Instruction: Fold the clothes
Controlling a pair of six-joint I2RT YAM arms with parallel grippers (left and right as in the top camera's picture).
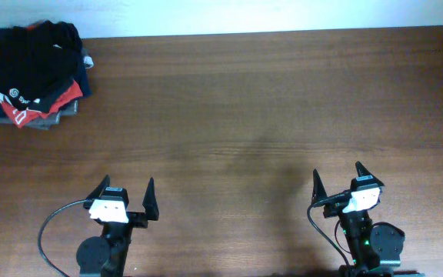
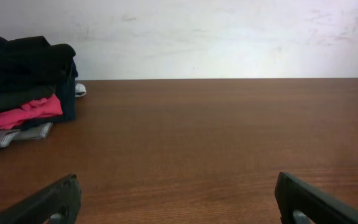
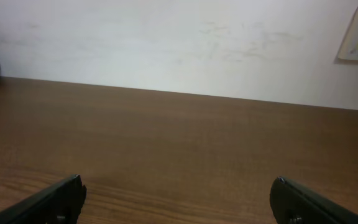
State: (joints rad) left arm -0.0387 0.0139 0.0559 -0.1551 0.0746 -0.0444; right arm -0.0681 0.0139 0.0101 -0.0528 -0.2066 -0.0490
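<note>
In the upper left of the frame, the clothes (image 1: 33,54) lie crumpled atop a stack of garments (image 1: 69,94) on the surface (image 1: 244,115). The left hand (image 1: 128,181) and the right hand (image 1: 337,168) both stand wide and empty.

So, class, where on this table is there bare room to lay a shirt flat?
Free: the table everywhere right of the clothes pile and in front of it, down to the left fingers and right fingers. Crowded: only the far left corner, where that pile sits.
</note>
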